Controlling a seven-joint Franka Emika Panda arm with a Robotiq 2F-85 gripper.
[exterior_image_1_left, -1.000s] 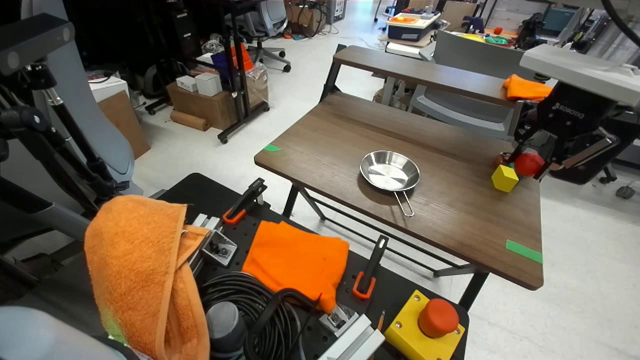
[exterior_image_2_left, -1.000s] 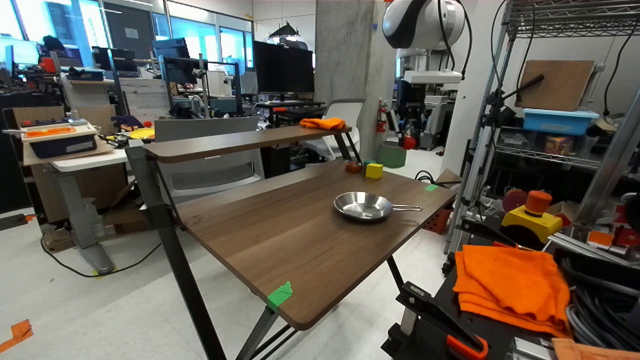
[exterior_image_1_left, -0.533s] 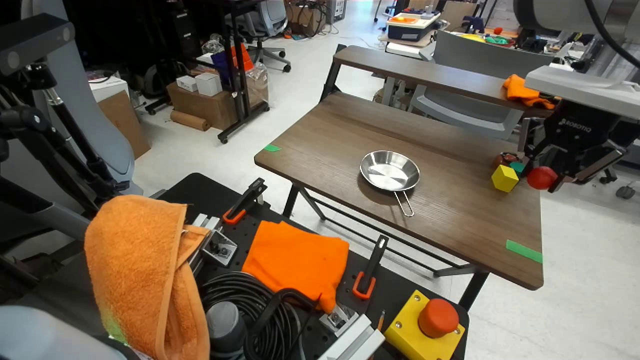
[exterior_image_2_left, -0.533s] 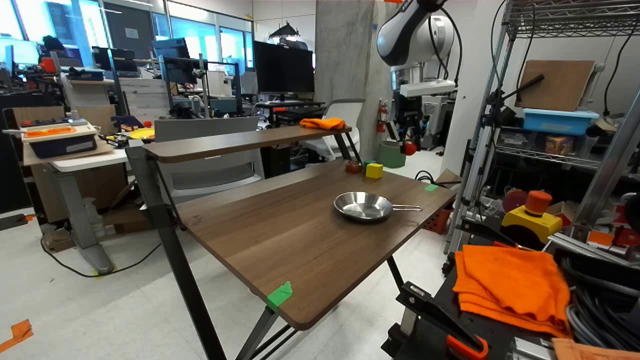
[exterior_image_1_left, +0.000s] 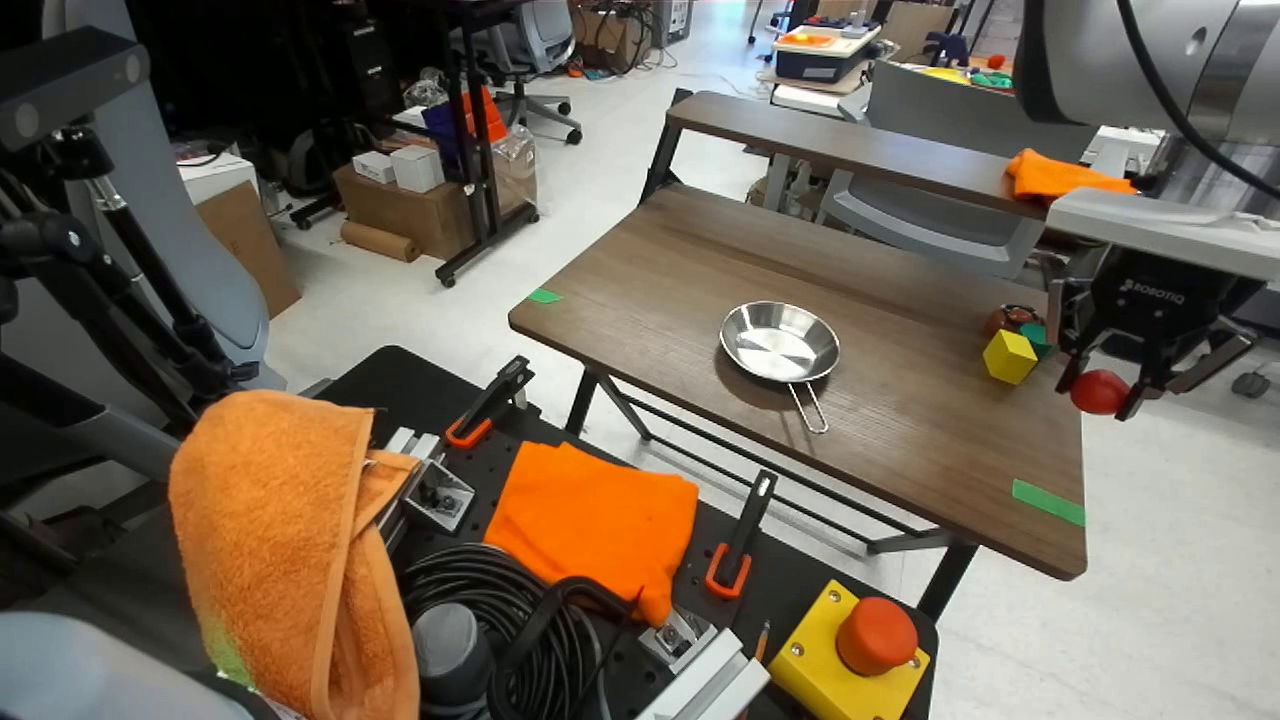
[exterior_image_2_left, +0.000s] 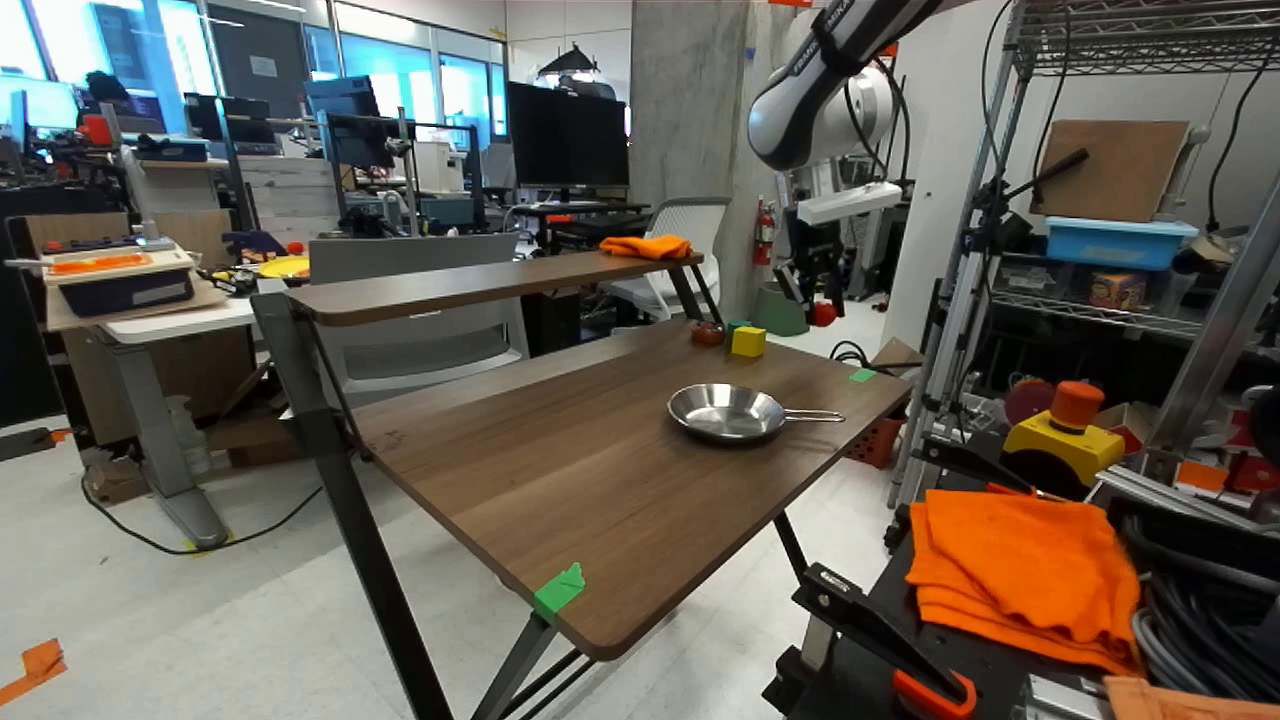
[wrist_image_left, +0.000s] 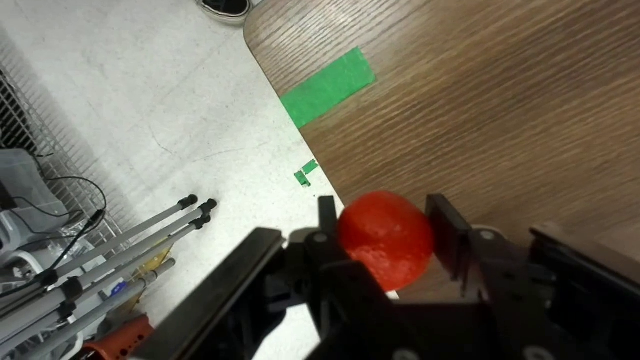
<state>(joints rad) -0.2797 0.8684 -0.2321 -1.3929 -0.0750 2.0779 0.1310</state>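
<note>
The gripper (wrist_image_left: 384, 222) is partly closed, its fingers (wrist_image_left: 327, 212) spread just enough to have a red ball (wrist_image_left: 387, 242) pinched between their ends. The ball hangs off the surface at the edge of the bench (wrist_image_left: 500, 125): in the wrist view wood lies to one side of it and floor (wrist_image_left: 200, 100) to the other. Its exact height cannot be told.

The likeliest trouble seems to be a drop. The ball is round, looks rather smooth and sits near the finger ends, so an off-centre pinch or a jolt could squeeze it out. Being at the edge, it could miss the bench, or land there and roll off. Coming straight down here could also catch a finger on the edge. A low sweep inward might knock the yellow block (exterior_image_1_left: 1010, 357), the green object (exterior_image_1_left: 1036, 338) or the brown round object (exterior_image_1_left: 1010, 318), which stand close together near the gripper. The pan (exterior_image_1_left: 780, 340) sits farther off and looks less exposed.

Against the pictures from a second ago, gripper and ball are lower in both exterior views, and more of the arm (exterior_image_2_left: 825, 110) shows above them. The ball is still held. The green object, mostly covered then in an exterior view, now shows beside the yellow block. Block and pan have not moved.
</note>
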